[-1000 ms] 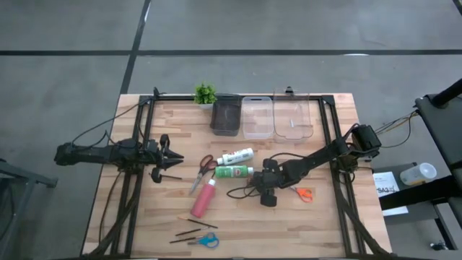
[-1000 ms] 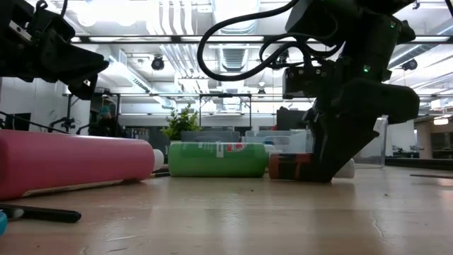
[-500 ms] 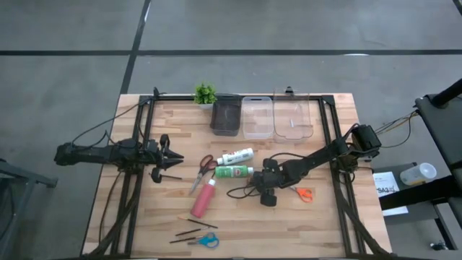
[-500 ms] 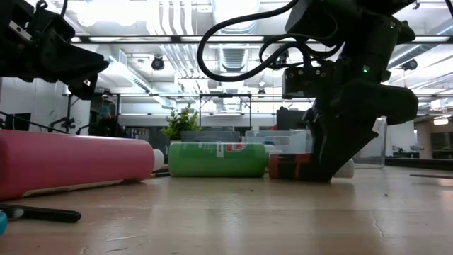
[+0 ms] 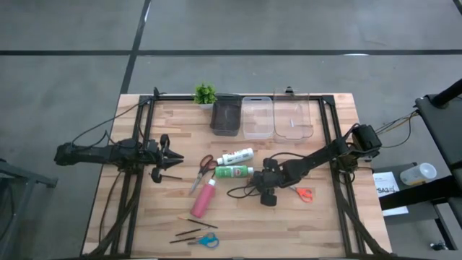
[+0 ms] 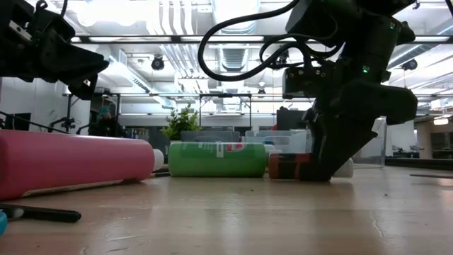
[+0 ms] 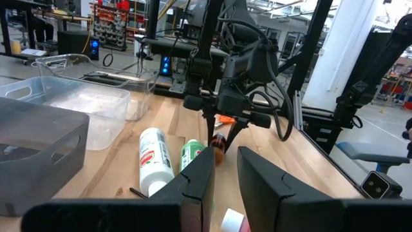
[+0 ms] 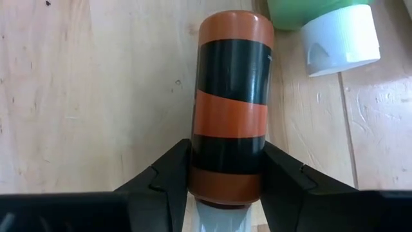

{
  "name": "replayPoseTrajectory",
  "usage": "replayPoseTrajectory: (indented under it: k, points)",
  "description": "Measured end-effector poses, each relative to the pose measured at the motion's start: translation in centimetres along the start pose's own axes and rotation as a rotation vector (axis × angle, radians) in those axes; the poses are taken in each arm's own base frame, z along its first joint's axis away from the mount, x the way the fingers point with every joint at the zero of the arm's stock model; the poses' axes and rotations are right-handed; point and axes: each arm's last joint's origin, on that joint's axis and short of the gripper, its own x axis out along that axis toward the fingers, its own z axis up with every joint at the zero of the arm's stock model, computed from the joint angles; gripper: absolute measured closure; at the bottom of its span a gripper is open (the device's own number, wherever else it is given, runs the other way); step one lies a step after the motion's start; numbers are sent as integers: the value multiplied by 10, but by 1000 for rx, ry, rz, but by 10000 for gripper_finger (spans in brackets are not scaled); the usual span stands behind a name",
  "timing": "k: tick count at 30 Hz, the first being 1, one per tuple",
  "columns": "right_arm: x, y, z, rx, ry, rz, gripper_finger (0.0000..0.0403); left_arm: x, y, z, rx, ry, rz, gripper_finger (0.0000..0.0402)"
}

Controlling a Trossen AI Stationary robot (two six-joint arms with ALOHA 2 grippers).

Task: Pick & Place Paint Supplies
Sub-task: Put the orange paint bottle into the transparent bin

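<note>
Nothing has shifted since earlier, high view: right pincer [image 5: 264,181] low on slatted wooden table [image 5: 325,224] beside glossy green tube [image 5: 234,172], right wrist view: clamped on small brown-and-black banded cylindrical tube [image 8: 230,103], bare wood alongside, left pincer [image 5: 172,157] narrow, hovering apart.

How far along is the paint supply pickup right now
Done: nothing shows; the clear bin looks empty. In hand: the right gripper is shut on the small brown-and-black striped tube. Left: the white tube, green tube, pink tube, scissors and brushes on the table.
</note>
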Motion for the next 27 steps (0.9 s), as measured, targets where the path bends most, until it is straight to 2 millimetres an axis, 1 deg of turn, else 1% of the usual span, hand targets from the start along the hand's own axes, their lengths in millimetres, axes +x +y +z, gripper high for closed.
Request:
replayPoseTrajectory:
  k: [3,6,10,16,21,27]
  points:
    - [-9,-4,0,0,-6,-12,265,0,0,0,0,0,0,325]
    - [-24,-5,4,14,-50,-1,265,0,0,0,0,0,0,325]
    - [-41,-9,5,45,-72,15,265,0,0,0,0,0,-1,325]
    - [-76,-18,4,106,-140,-6,265,0,0,0,0,0,-1,325]
    - [-113,-33,1,180,-213,-64,265,0,0,0,0,0,0,325]
    - [-161,-58,-4,311,-309,-208,265,0,0,0,0,0,0,325]
